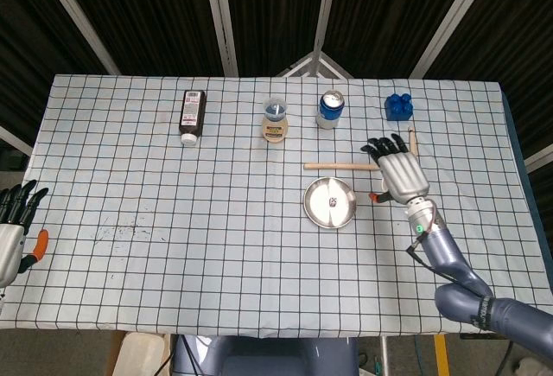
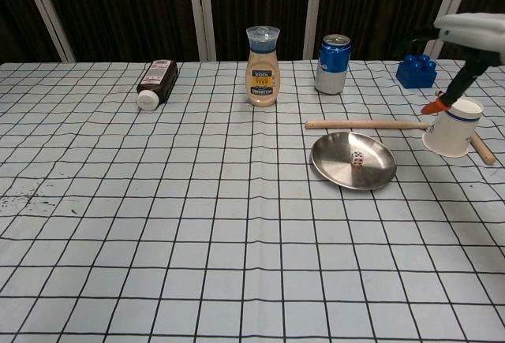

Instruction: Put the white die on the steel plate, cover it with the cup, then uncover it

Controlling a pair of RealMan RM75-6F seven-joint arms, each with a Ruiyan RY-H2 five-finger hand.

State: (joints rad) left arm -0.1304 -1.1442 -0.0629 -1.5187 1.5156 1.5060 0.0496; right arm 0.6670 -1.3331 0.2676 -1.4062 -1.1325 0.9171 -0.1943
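Die [image 2: 357,158] on plate [image 2: 331,171], R hand [image 1: 397,169] over cup [image 2: 453,128]

- Counter [image 2: 158,225]: covered in matt white cloth with a black grid print; faint creases, a few dark specks near the left edge.
- Steel plate [image 2: 377,171]: polished metal, glossy, mirror-like sheen.
- White die [image 2: 357,158]: smooth, dark pips.
- Cup [image 2: 454,128]: white, matt, looks like paper.
- Two sticks [image 2: 363,124]: pale bare wood, matt.
- Can [image 2: 333,65]: blue glossy metal, silvery top.
- Sauce bottle [image 2: 263,67]: beige plastic, translucent bluish cap, slight gloss.
- Dark bottle [image 2: 155,83]: glossy dark plastic, paper label, white cap.
- Blue block [image 2: 417,70]: shiny moulded plastic.
- Right hand [image 1: 399,173]: smooth grey shell, black fingers, orange tip on one.
- Left hand [image 1: 15,220]: same finish.
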